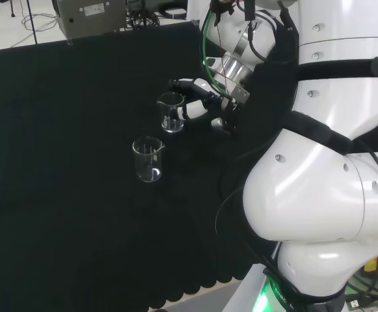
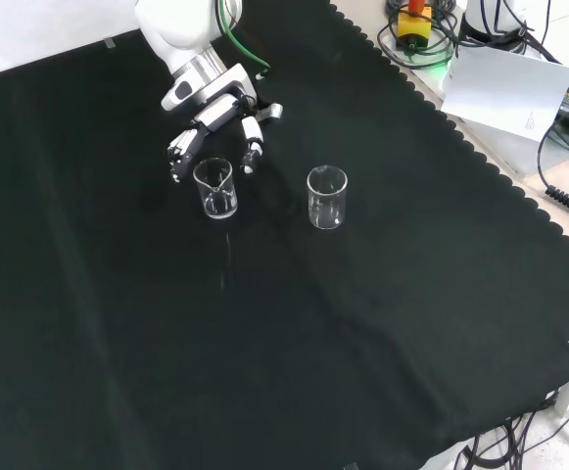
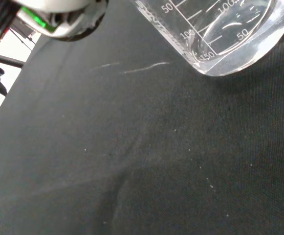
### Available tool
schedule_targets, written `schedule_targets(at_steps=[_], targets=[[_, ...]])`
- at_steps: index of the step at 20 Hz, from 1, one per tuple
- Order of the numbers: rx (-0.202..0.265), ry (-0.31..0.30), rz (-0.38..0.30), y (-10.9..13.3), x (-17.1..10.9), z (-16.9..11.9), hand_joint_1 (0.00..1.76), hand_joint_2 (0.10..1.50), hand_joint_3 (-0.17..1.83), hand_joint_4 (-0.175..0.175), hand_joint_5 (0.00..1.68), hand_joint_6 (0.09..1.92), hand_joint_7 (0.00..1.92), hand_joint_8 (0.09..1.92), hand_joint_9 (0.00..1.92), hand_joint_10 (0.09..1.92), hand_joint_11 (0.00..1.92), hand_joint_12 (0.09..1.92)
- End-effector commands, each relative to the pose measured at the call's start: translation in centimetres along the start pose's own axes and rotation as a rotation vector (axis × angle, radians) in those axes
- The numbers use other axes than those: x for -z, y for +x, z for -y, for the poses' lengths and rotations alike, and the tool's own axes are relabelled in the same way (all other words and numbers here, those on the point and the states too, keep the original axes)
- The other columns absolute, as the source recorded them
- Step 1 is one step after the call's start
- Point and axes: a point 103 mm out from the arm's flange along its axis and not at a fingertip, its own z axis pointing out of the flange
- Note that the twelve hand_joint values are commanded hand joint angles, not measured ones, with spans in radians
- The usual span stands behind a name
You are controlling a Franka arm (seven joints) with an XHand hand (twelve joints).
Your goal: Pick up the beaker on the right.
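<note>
I see hand (image 2: 215, 122) at far beaker (image 2: 215, 188), fingers spread apart around rim, not clamped. Second beaker (image 2: 327, 197) stands apart on counter (image 2: 294, 333).

Robot hand (image 2: 215, 125) low, fingers spread
</note>
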Motion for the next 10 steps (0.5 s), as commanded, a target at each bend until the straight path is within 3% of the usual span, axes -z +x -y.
schedule_targets(at_steps=[1, 10], targets=[[0.007, -0.036, -0.055, 0.14, -0.66, -0.39, 0.90, 0.52, 0.69, -0.045, 0.40, 0.09, 0.21, 0.64, 0.30, 0.59, 0.00, 1.35], [0.006, -0.061, -0.066, -0.40, -1.12, -0.79, 0.94, 0.52, 0.70, -0.040, 0.44, 0.09, 0.25, 0.65, 0.34, 0.59, 0.00, 1.35]])
